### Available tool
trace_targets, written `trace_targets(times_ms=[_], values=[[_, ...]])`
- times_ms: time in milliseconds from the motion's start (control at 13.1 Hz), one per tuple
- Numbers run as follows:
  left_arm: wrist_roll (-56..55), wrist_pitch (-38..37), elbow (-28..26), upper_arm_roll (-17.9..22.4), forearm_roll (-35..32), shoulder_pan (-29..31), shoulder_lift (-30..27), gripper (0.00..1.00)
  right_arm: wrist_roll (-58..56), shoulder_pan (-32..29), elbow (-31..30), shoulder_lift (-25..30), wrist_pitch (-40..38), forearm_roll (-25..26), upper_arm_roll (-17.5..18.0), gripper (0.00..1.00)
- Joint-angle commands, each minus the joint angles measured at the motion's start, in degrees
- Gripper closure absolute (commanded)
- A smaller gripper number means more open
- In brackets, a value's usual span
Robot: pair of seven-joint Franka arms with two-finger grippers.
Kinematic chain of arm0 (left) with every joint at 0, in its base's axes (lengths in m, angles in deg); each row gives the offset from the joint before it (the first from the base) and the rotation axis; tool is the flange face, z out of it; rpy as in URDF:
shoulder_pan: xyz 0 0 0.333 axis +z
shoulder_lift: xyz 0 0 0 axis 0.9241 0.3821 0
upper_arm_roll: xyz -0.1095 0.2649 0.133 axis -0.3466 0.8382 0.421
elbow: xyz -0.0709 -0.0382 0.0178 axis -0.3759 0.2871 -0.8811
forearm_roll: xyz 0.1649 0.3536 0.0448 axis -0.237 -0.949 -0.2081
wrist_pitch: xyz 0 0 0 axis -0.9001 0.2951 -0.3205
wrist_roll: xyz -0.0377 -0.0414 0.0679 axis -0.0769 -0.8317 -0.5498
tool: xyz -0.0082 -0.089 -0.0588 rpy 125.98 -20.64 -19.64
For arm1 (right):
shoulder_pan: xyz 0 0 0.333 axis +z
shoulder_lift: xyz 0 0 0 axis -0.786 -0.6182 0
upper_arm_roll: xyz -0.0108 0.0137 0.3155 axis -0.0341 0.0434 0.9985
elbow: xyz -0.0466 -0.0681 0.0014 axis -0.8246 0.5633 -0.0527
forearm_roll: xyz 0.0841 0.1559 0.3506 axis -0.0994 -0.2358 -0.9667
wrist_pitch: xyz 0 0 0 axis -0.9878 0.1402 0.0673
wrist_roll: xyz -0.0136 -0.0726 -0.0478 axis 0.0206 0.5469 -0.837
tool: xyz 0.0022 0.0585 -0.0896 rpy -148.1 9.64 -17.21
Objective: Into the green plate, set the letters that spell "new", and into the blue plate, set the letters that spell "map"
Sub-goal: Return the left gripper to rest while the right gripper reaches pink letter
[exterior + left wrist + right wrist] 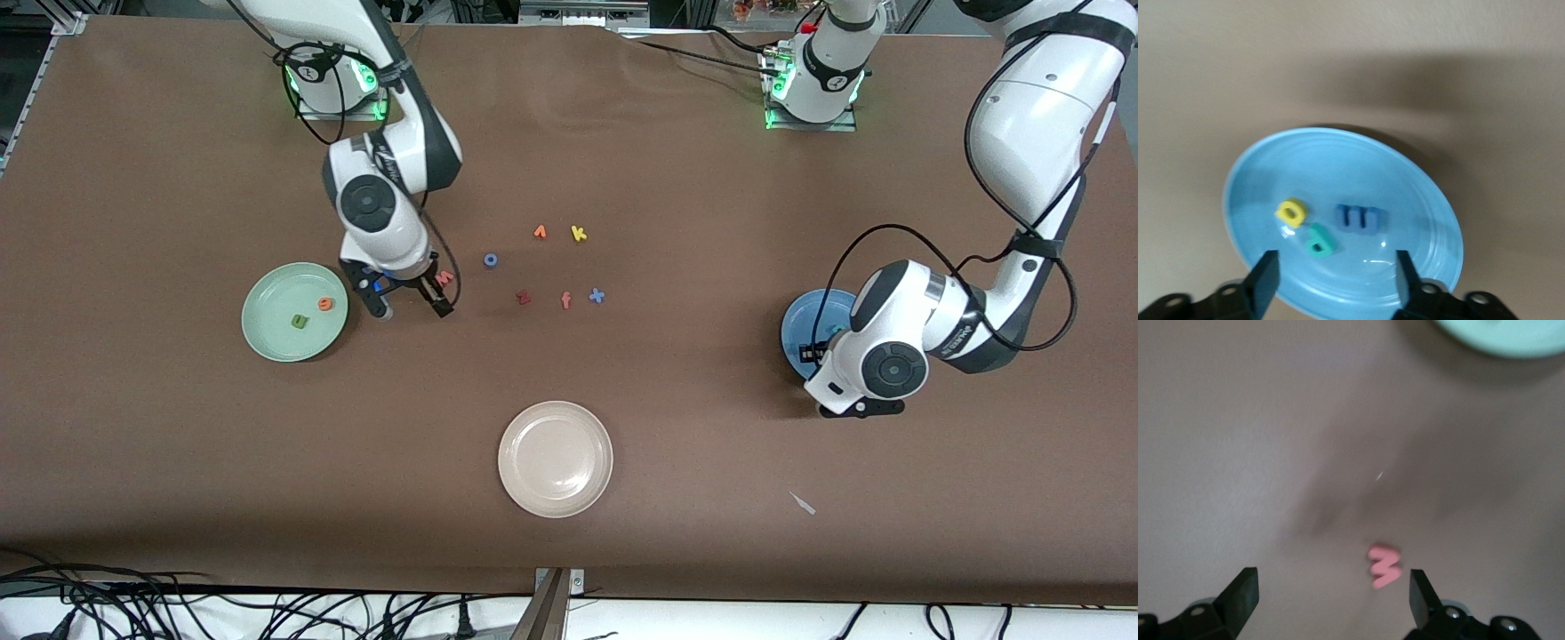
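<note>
**One letter left to collect**

The blue plate (1338, 220) at the left arm's end of the table already holds the blue m (1359, 219), the yellow a (1292, 213) and the teal p (1319, 241). The left gripper (1337, 275) hangs over that plate with its fingers spread wide and nothing between them.

The green plate (267, 342) at the right arm's end holds the green n (300, 322) and the orange e (326, 304). The pink w (1385, 565) lies flat on the table, apart from that plate and nearer the loose letters. The right gripper (411, 302) is still moving well above it, fingers wide open and empty, with the w toward one finger instead of centred.

Risks: because the w is off-centre, the closing fingers may push it sideways or flip it rather than pinch it. It is thin foam, so a grip that comes down too high could miss it. The red z (524, 298), salmon f (565, 300) and blue x (597, 296) lie well apart, so a wrong pick looks unlikely.

The table is covered in plain brown matting. A cream plate (556, 459) sits empty nearest the camera. Cables trail along the table's edge.
</note>
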Motion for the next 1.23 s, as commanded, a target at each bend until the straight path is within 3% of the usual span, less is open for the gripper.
trace_targets(times_ms=[0,230,766,995,1149], values=[[3.5,-10.0,5.2,-0.8,0.1,0.2,-4.7,0.0,4.6,2.6,-0.9,-1.2,2.7,0.3,-0.8,0.0],[8.2,-22.4,14.7,-1.1,4.3,-0.2,-6.1,0.0,4.3,2.6,-4.6,0.7,4.9,0.3,-1.0,0.0],[13.3,-36.2,27.2,-1.3,6.5,-0.6,-12.2,0.0,3.4,2.6,-12.1,2.6,13.6,-0.1,-1.0,0.01],[18.9,-36.1,27.5,-0.1,10.7,-0.4,-16.0,0.0,3.3,2.5,-12.1,2.0,14.2,-0.8,-0.9,0.06],[21.4,-35.9,27.5,3.3,13.3,-2.3,-18.0,0.0,3.2,2.5,-12.0,1.5,14.7,-1.1,-0.8,0.11]])
